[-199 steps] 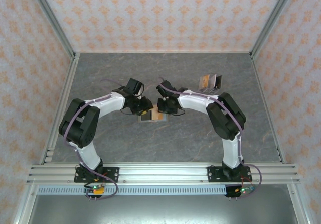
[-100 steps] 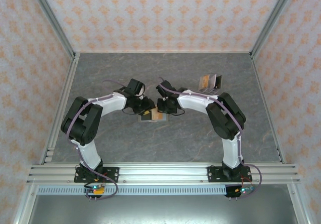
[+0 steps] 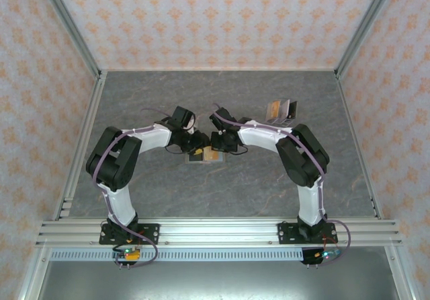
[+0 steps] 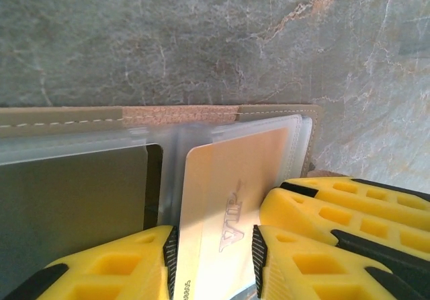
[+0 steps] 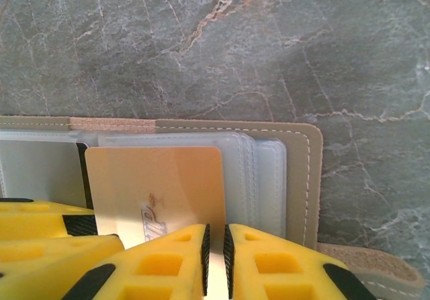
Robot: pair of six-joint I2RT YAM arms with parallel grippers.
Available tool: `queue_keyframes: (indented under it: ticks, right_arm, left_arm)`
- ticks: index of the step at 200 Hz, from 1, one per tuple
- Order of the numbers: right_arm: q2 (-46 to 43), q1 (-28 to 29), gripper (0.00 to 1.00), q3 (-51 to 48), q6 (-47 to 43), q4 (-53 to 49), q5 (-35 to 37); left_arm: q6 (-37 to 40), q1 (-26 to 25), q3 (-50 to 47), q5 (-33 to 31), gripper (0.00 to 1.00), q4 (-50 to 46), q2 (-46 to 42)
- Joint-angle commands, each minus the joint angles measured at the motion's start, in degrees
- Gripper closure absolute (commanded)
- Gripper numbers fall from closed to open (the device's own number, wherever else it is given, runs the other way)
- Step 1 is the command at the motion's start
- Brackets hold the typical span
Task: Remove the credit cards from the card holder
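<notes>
Straddling fingers: your left gripper (image 4: pixel 215 239) has its fingers apart over the peach card (image 4: pixel 228 179), one on each side, not clamped on it.
Right fingers: your right gripper (image 5: pixel 215 243) has its fingers almost together at the card's near right corner; you cannot tell whether they pinch it.
Card: it sits among the clear sleeves (image 5: pixel 265 179), seemingly not yet free.
Card holder: the card holder (image 5: pixel 306 179) lies open and flat at the centre of the table (image 3: pixel 269 185), between both grippers.
Risk: the grippers crowd each other. If you pull without pinning the holder, the whole thing may drag along, or the card may bend against its sleeve.
</notes>
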Motion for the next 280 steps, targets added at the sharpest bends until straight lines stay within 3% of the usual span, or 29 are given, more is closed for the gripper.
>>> queue_keyframes:
  ticks: [1,108,280]
  right_arm:
    - [2.1,-0.7,0.82,-2.2,0.6,-1.5,-0.1]
    - [2.9,-1.0,0.84,-2.4,1.0,-2.4,0.8]
    - [3.0,-1.1,0.85,-2.0,0.9,-5.5,4.1]
  left_arm:
    - [2.0,0.1,0.1,3.5,0.65,3.3,0.4]
    - [0.9,1.5,-3.5,7.6,0.82,9.8,-2.3]
    - [6.7,3.9,-6.5,5.3,0.92,1.9,-6.6]
